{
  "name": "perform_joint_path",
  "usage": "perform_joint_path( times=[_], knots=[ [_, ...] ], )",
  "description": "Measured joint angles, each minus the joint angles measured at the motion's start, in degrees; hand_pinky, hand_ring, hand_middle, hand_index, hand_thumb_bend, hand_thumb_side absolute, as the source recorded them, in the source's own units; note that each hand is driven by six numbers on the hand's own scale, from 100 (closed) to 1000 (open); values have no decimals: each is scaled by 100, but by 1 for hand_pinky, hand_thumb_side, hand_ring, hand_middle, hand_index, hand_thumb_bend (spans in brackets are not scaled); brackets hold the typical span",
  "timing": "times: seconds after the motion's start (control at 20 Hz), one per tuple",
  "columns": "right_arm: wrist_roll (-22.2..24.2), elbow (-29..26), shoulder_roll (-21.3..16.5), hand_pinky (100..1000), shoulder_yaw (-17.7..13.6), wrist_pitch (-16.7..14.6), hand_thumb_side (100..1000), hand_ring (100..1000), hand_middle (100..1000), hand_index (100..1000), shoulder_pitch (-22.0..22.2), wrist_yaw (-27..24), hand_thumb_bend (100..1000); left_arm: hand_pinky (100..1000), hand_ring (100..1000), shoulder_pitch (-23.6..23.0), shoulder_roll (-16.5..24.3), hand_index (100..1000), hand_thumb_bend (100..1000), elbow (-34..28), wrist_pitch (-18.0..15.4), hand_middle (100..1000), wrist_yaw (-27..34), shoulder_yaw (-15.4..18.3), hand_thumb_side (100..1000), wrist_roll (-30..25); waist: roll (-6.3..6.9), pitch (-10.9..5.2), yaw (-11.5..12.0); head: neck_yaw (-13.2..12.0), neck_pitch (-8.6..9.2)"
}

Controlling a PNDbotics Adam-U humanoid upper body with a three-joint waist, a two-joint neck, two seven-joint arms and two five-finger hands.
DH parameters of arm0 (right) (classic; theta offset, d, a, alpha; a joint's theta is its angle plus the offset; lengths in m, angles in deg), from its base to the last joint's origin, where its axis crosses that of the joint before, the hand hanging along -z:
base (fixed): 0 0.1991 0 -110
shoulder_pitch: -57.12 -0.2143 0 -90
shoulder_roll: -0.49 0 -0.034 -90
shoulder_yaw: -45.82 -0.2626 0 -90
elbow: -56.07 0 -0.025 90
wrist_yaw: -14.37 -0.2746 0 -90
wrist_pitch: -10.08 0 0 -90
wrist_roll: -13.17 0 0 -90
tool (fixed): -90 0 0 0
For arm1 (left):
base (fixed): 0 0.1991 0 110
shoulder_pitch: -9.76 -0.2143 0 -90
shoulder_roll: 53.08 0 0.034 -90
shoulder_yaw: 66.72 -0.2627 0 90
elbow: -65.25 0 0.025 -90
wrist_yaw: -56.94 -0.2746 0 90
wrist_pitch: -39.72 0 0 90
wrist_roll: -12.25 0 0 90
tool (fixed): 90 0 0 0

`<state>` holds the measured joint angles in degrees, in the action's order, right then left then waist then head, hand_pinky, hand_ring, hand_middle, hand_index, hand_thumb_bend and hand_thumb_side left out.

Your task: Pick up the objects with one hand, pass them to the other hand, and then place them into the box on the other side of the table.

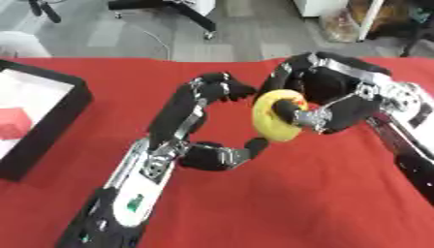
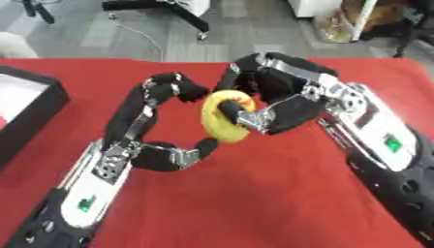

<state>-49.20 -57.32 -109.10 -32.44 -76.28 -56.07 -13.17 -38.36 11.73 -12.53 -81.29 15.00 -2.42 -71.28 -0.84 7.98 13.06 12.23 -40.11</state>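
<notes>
A round yellow toy fruit hangs above the red tabletop (image 1: 280, 203), caught between my two robot hands at the middle of the scene. My right robot hand (image 2: 280, 99) grasps it: its thumb presses on the fruit's front and its fingers curl over the top edge, so the fruit is held in the air between them. My left robot hand (image 1: 199, 131) meets it from the other side. Its upper fingers (image 1: 222, 89) bend toward the fruit's upper edge, and its thumb (image 1: 246, 147) reaches up to touch the lower edge. Whether the upper fingers are touching the fruit I cannot tell, so the left robot hand brackets the fruit rather than clearly gripping it. The fruit is held clear of the cloth, between the two palms. Well off to the far side of my left robot hand, at the tabletop's edge, sits a black box (image 1: 42, 126) with a white lining and something red (image 1: 15, 125) inside it.
</notes>
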Motion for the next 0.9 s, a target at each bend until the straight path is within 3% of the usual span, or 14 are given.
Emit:
perform_joint_path(
  times=[0.6, 0.9],
  knots=[
    [60, 0, 1, 551, -3, 64, 100, 688, 380, 238, 0, -57, 100, 505, 521, 1, 0, 703, 364, -73, -278, 532, 18, -28, 435, 101, 0, 1, -24, 10, -4],
    [144, 0, 6, 552, -5, 118, 100, 691, 380, 238, 2, -71, 100, 505, 524, 0, 0, 702, 363, -78, -205, 535, 20, -28, 423, 401, 0, 1, -32, 45, -4]
  ],
)
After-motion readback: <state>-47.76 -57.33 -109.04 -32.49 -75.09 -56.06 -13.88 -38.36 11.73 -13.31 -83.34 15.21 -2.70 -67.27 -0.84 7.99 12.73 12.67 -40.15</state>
